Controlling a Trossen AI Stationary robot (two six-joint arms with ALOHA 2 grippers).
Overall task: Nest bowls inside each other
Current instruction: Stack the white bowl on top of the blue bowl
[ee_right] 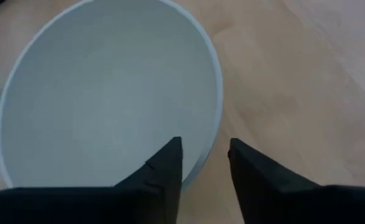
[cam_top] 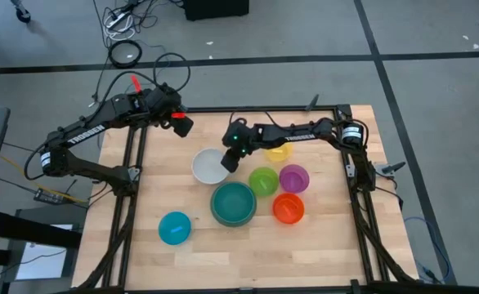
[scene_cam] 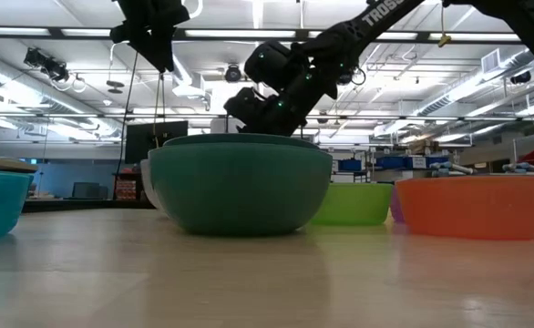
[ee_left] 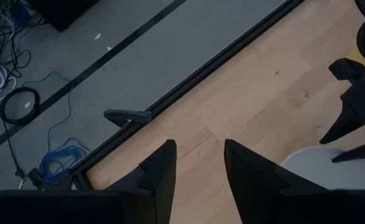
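Note:
A white bowl (cam_top: 210, 167) stands on its base on the wooden table, left of centre. My right gripper (cam_top: 228, 158) hangs open over the bowl's right rim (ee_right: 215, 112). One finger is above the inside of the bowl (ee_right: 108, 93) and the other is outside it, with the rim in the gap (ee_right: 205, 152). My left gripper (cam_top: 182, 124) waits open in the air over the table's far left part, with nothing between its fingers (ee_left: 198, 152). A teal bowl (cam_top: 234, 203) sits near the middle, seemingly inside a sage green one.
Lime (cam_top: 263, 180), purple (cam_top: 293, 178) and orange (cam_top: 288, 208) bowls cluster right of the teal one. A yellow bowl (cam_top: 278, 152) lies partly under my right arm. A light blue bowl (cam_top: 175, 228) stands alone at the near left. Bare wood lies along the near edge.

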